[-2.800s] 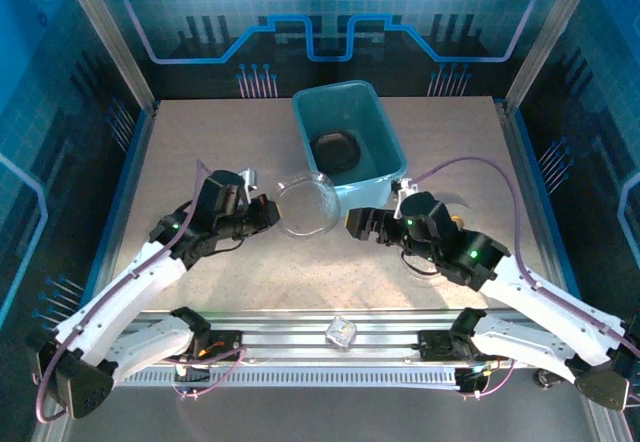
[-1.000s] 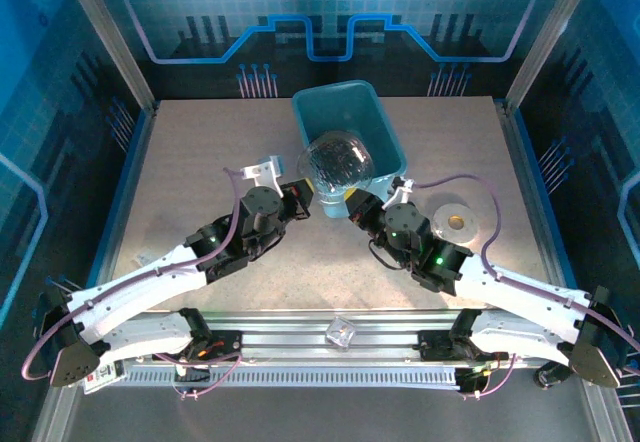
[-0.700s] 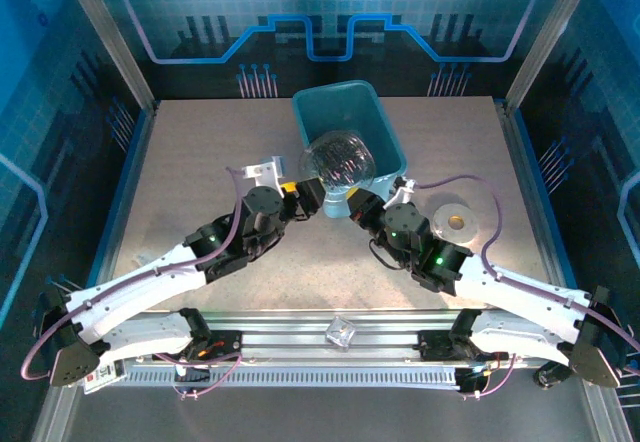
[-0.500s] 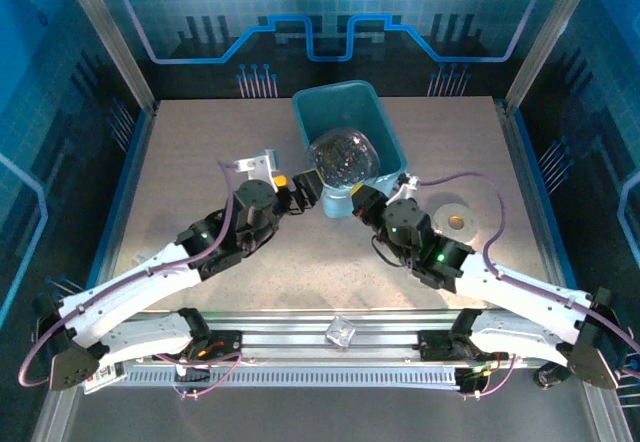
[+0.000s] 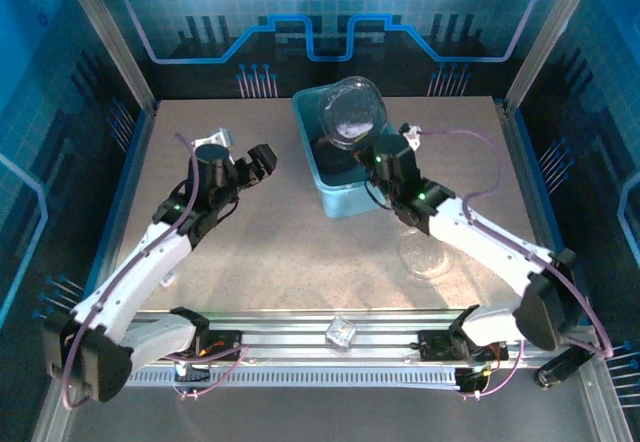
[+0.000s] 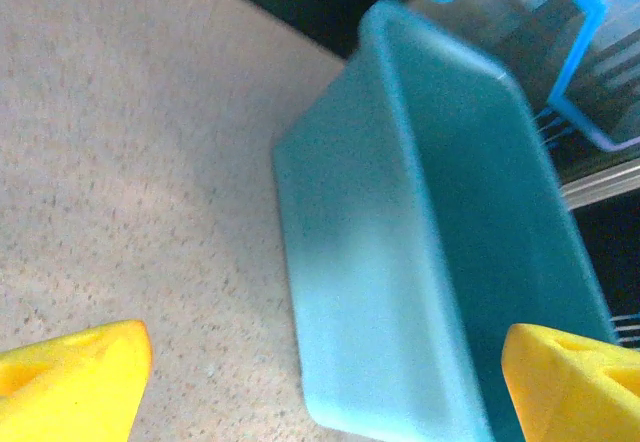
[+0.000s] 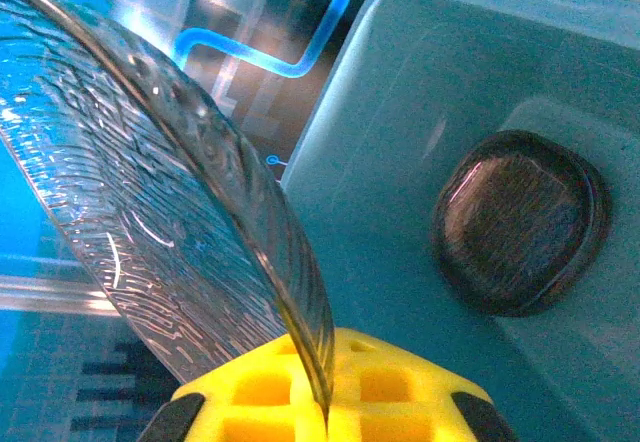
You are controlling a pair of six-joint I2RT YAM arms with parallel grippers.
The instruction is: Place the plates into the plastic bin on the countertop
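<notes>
**Clear plate held over bin, release pending**

Nearest, a clear rounded plate [image 5: 425, 255] lies uncollected on the beige speckled tabletop [image 5: 250, 262]. The left gripper [image 5: 256, 165] is spread apart, empty, beside the teal plastic bin [image 5: 345, 202]. Over the bin, a clear ribbed plate [image 5: 352, 110] is clamped edgewise by the right gripper [image 5: 374, 148], above a dark plate stack [image 7: 520, 222] inside. Lowering and release are judged next.

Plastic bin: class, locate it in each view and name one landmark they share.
Top external: plastic bin upper centre, on the countertop.
Left wrist: plastic bin centre to right, outer wall facing.
Right wrist: plastic bin across the right, interior seen.
Shared landmark: blue-lined back wall.
</notes>
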